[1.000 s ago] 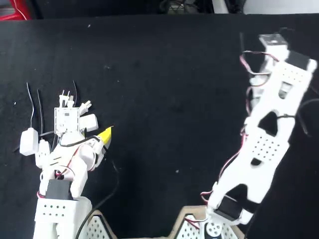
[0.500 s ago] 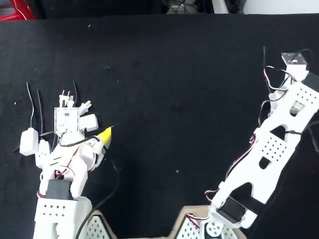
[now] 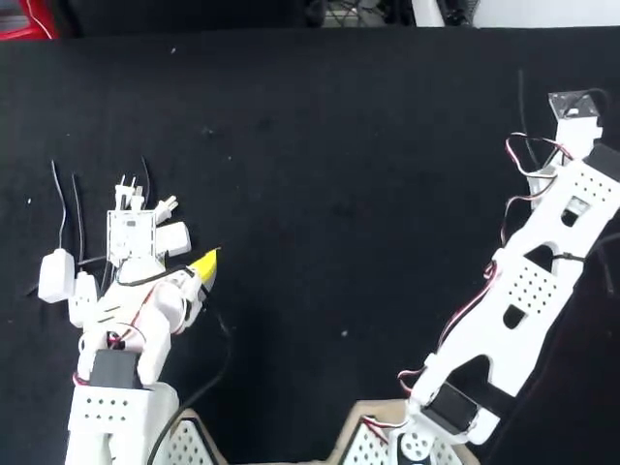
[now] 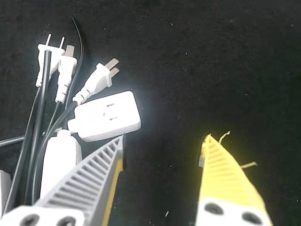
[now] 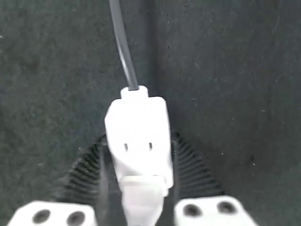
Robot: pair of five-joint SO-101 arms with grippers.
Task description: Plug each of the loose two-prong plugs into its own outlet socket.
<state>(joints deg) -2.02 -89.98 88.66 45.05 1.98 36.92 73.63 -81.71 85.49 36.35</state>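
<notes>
The right tool [image 5: 138, 155] squeezes a white plastic socket block [image 5: 136, 127]; the left tool [image 4: 163, 140] gapes empty. The block's black cord [image 5: 120, 42] might tug it loose.

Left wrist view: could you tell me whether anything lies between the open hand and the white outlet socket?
Nothing visible does: the outlet socket lies just past the left hand's grey finger, with the loose plugs beyond it.
</notes>
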